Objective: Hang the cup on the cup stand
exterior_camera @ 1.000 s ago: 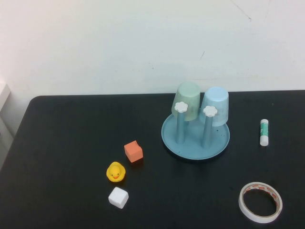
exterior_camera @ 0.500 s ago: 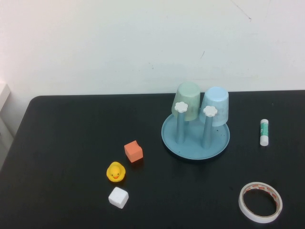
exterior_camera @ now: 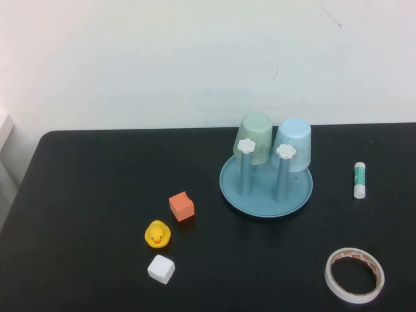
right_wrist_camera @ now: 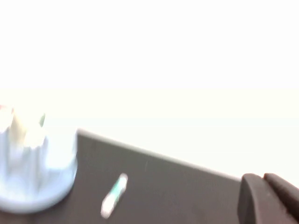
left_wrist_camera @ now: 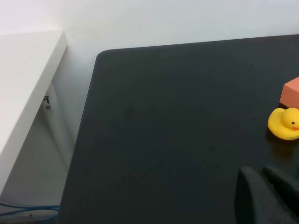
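Setting: black bench [exterior_camera: 97,182] against a plain white wall; a white ledge shows past its edge in the left wrist view.
Cup stand [exterior_camera: 296,195]: round teal-blue dish toward the far right of the bench, carrying upright blue posts with white flower caps; two of them, bare, stand at the front.
Cup [exterior_camera: 294,144]: light blue tumbler, upside down over a rear post of the stand, leaning slightly, mouth just above the dish.
Pale green cup [exterior_camera: 257,136]: inverted on the neighbouring rear post, just beside the blue one.
Orange block [exterior_camera: 182,206]: on the bench, left of the stand, apart from it.
Yellow duck [exterior_camera: 157,234]: near the block, on the robot's side of it.
White cube [exterior_camera: 161,268]: close to the duck, nearer the bench's front edge.
Glue stick [exterior_camera: 360,180]: lying flat, right of the stand.
Tape roll [exterior_camera: 355,275]: flat at the front right corner.
Left gripper [left_wrist_camera: 267,196]: out of the high view; in its wrist view it sits low over the bench's left part, jaws closed together, holding nothing, the duck just ahead.
Right gripper [right_wrist_camera: 268,198]: likewise out of the high view; jaws closed and empty, off to the right with the glue stick and stand ahead of it.
Step in hand: by the look of it, hanging is done; both arms are drawn back clear of the stand.
Next move: likely none beyond keeping both arms parked; only if the cup looked unsteady would reseating be called for.
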You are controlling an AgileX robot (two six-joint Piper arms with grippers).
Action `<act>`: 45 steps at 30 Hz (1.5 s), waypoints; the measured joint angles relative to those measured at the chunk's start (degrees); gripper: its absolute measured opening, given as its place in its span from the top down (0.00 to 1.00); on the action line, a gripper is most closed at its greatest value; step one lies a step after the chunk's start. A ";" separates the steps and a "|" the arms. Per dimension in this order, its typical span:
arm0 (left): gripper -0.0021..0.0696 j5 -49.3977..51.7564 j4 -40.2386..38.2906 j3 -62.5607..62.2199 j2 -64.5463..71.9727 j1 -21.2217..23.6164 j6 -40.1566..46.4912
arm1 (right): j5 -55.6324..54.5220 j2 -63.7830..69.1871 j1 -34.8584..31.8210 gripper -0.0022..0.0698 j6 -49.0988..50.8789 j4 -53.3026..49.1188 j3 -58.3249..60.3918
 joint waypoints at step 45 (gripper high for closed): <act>0.97 0.00 0.00 0.00 0.00 0.00 0.00 | -23.38 -23.87 -20.70 0.97 -12.16 23.31 42.69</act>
